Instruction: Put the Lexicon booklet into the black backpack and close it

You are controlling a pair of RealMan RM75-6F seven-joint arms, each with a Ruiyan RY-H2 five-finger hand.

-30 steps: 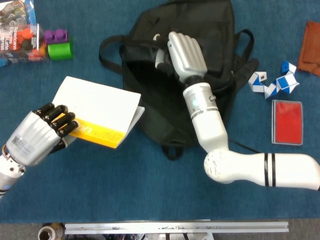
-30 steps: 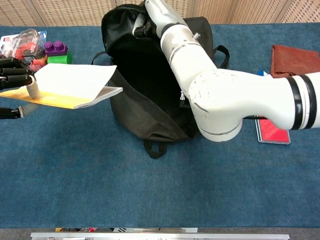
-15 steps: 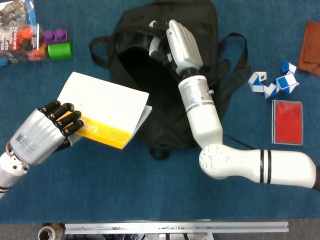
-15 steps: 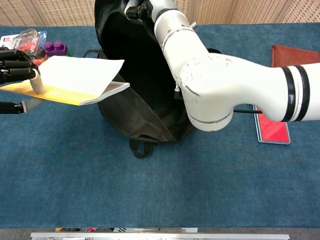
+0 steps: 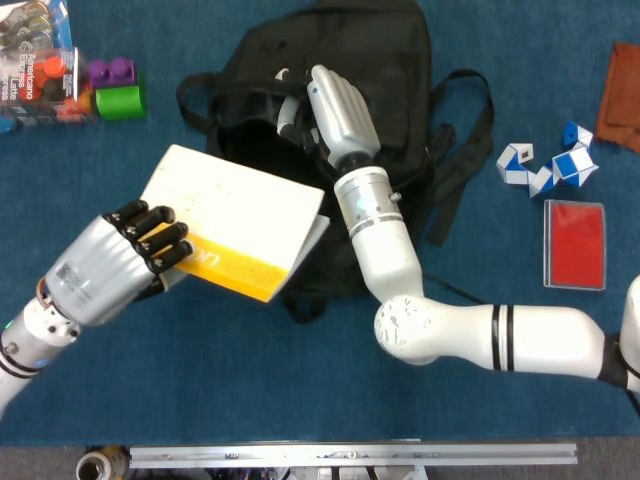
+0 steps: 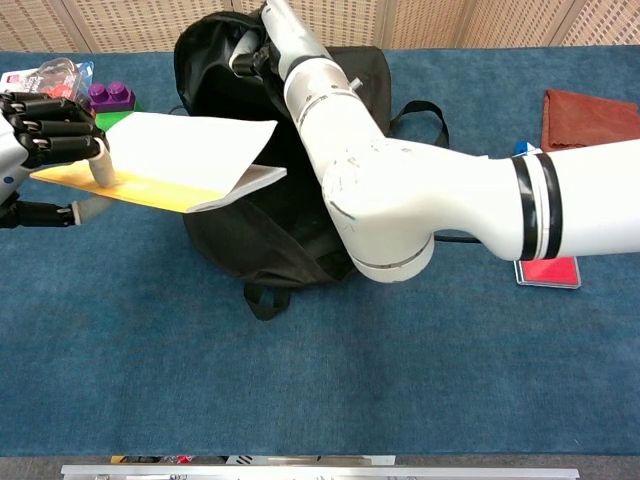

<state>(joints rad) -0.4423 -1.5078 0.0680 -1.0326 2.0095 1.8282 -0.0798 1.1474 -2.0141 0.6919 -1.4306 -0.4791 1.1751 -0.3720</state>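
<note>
The booklet (image 5: 235, 220) is held clear of the table (image 5: 300, 400) by the left hand (image 5: 115, 265). Its yellow edge is pinched between the dark fingers (image 5: 160, 235) on top and the thumb beneath, as seen in the chest view. The booklet is tilted slightly, and its free corner overlaps the left side of the backpack (image 5: 390, 60).

The backpack lies on the table near its far edge, with the main opening toward the booklet and the dark interior exposed. The upper rim of the opening is gripped by the right hand (image 5: 335, 105); the fingers are curled over the fabric and the rim is held raised, as the chest view shows. The right forearm is laid across the backpack from the near side.

Positions relative to the backpack:
- Straps (image 5: 465, 150): spread on the table along its right side.
- Blue and white twist puzzle (image 5: 545, 165): to the right, well apart.
- Red card case (image 5: 574, 243): to the right, just nearer than the puzzle.
- Brown cloth (image 5: 622, 95): at the far right edge of the view.
- Purple block (image 5: 110, 72) and green block (image 5: 120, 100): to the left, touching each other.
- Clear package (image 5: 35, 65) of coloured items: left of the blocks.
</note>
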